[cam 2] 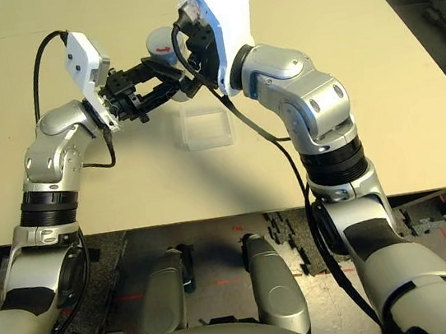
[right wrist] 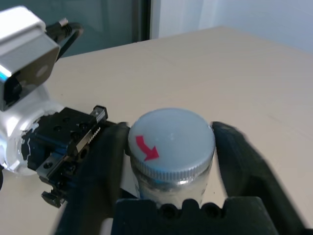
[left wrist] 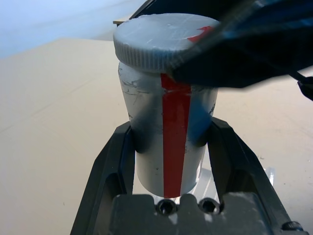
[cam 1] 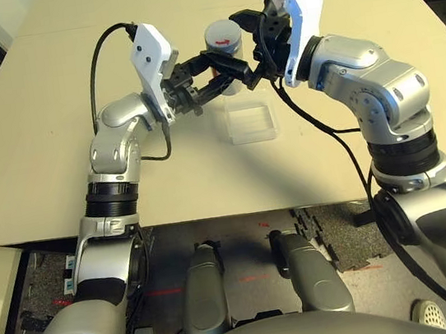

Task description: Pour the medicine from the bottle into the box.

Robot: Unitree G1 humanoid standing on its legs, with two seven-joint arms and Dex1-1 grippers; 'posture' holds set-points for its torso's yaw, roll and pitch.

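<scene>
**A:** Two grippers on one bottle (cam 1: 222, 51). From the head view it's upright, held just beyond the far edge of the box (cam 1: 250, 120). The left gripper (cam 1: 222, 74) comes in from the left.

**B:** Left wrist view: fingers (left wrist: 116, 161) clamped on the body.

**A:** Right wrist view: the right gripper (right wrist: 171, 161) has fingers either side of the cap (right wrist: 171, 142), which is on. Touching? Can't tell. I'd guess uncapping comes next.

- no readable text, brand or number is showing anywhere.
- a red arrow sign is sitting on the grey cap (right wrist: 171, 142) of the bottle (left wrist: 168, 142).
</scene>
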